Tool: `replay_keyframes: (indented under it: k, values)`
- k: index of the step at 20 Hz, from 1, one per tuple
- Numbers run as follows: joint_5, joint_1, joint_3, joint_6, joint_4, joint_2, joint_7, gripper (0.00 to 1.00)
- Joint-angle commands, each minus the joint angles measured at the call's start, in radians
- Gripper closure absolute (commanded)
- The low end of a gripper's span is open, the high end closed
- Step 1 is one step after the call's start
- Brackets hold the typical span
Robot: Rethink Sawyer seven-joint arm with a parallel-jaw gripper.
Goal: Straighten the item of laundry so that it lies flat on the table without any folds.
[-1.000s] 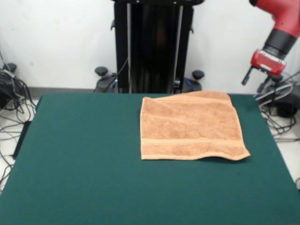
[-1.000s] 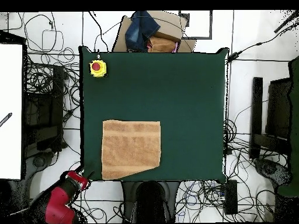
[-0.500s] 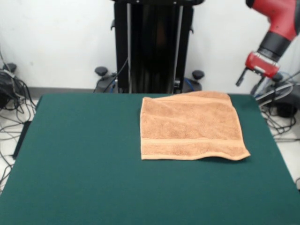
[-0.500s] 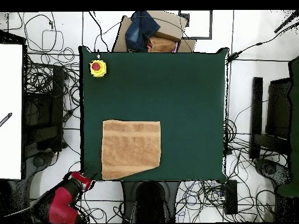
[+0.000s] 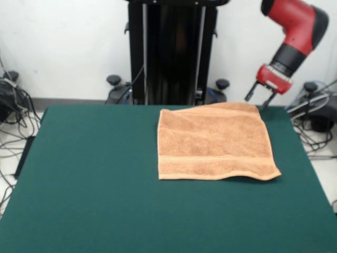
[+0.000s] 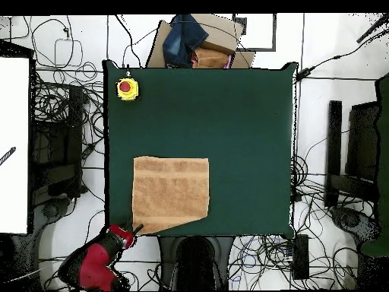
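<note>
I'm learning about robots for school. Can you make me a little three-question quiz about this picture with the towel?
1. True or false: the towel is held in the gripper.
2. Which is nearest the gripper in the front view? A) the towel's far right corner B) the towel's near left corner C) the table's near left corner
3. Fill in: in the overhead view, a yellow box with a red button sits on a ____ of the table.

Key: 1. False: the towel lies on the table, and the jaws are open. 2. A. 3. Corner.
</note>
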Motion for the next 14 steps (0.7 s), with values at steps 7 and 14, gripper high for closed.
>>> replay_keyframes:
  k: [7, 14]
  values:
    - [-0.052, -0.029, -0.045, -0.02, -0.173, 0.08, 0.011, 0.0]
    - [-0.048, -0.034, -0.062, -0.018, -0.196, 0.081, 0.029, 0.0]
